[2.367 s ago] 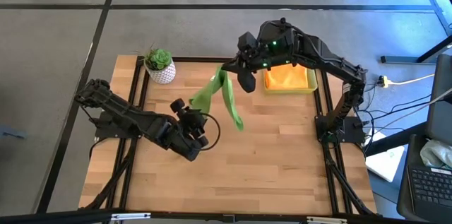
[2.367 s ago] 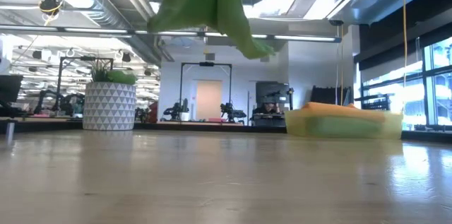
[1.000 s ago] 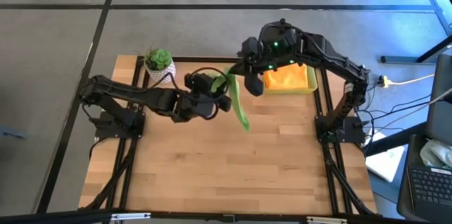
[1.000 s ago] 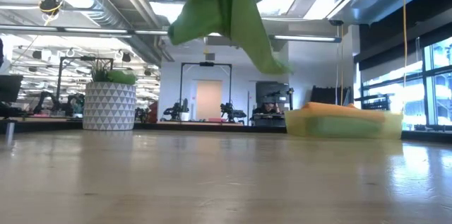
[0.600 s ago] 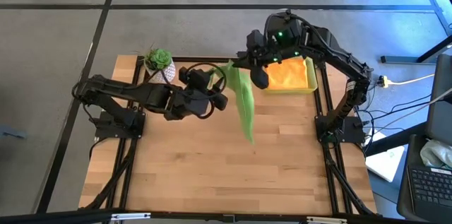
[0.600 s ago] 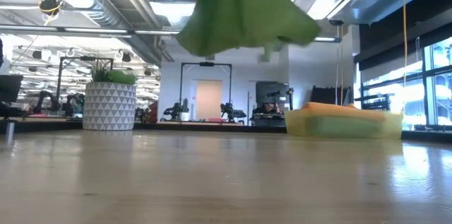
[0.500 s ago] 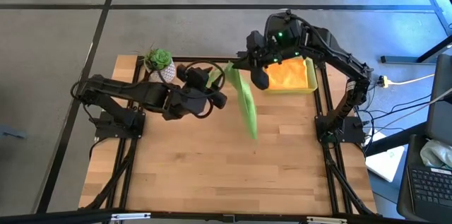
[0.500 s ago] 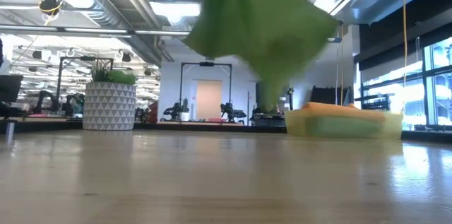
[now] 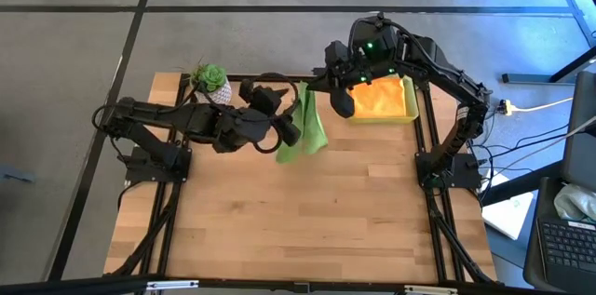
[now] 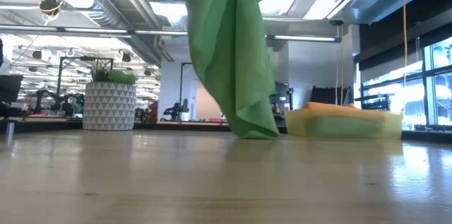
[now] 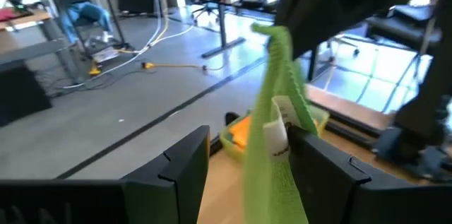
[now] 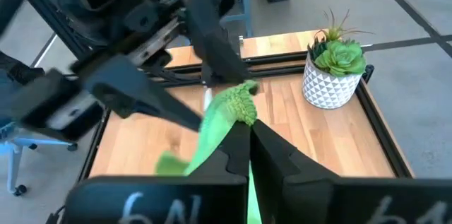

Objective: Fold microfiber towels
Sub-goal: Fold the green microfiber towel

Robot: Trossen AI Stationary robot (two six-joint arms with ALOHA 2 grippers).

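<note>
A lime green microfiber towel (image 9: 304, 132) hangs from my right gripper (image 9: 317, 88), which is shut on its top above the far middle of the table. In the low view the towel (image 10: 233, 54) falls as one long bunched strip, its lower end (image 10: 253, 131) down at about table level. My left gripper (image 9: 291, 127) is open beside the hanging strip. In the left wrist view the towel (image 11: 279, 111), with a white label (image 11: 275, 136), runs down between its two fingers. An orange towel (image 9: 382, 100) lies in the yellow tray (image 9: 410, 116). My right gripper pinches the bunched top end of the green towel (image 12: 239, 98) between its two fingers, which slant down from the far right. The cloth hangs slack below them. My left gripper: the strip lies close along one finger (image 11: 318, 160), but I cannot tell whether it touches.
A potted succulent in a white pot (image 9: 210, 86) stands at the far left corner, close behind my left arm. The yellow tray (image 10: 346, 124) sits at the far right. The near half of the wooden table (image 9: 298, 230) holds nothing.
The towel's lower part, bunched up high and then flaring out toward the near edge, has dropped and now hangs straight down as a long strip. My left gripper has risen beside it and rolled, staying open.
</note>
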